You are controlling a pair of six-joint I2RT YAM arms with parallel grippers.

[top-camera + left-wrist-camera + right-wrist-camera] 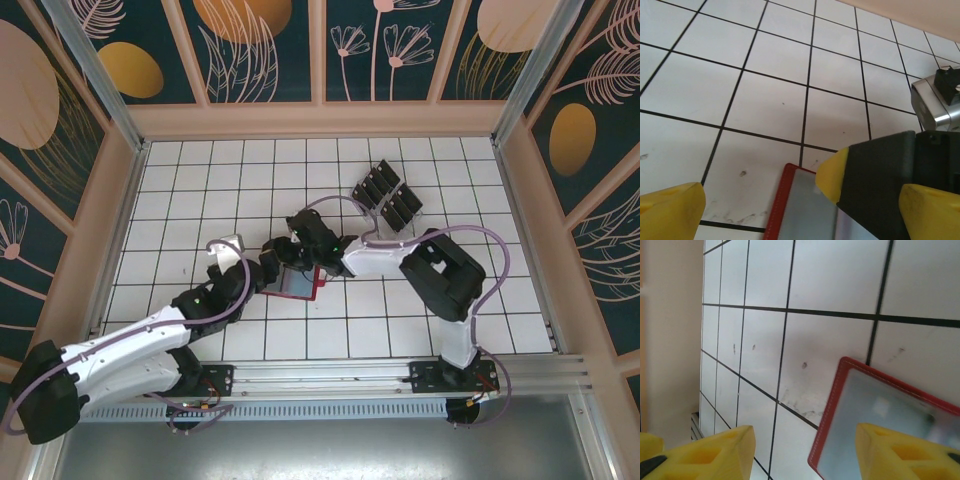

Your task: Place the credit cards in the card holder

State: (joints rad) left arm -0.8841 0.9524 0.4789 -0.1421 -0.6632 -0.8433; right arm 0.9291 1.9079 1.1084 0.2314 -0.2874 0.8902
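Lying flat on the white-tiled counter, a little left of its middle and nearer the near edge than the far one, the card holder shows a red stitched border around a grey, glossy inner face. Both arms meet over it. The left pincer reaches in from the near left corner and sits at the holder's left edge. In the left wrist view its yellow fingertips are spread as wide as they go, with the card holder low between them and nothing clasped by the left pincer. The right pincer comes from the right, its arm folded back across the middle of the counter, and hangs over the holder's far edge. In the right wrist view its yellow fingertips stand about half apart, nothing is gripped by the right pincer, and a rounded corner of the card holder lies under the gap. From the left wrist, one dark, yellow-tipped finger of the right pincer lies over the holder's grey face; whether it touches cannot be told. The credit cards, small and black, stand in rows in a clear rack towards the far right of the counter, well apart from the holder.
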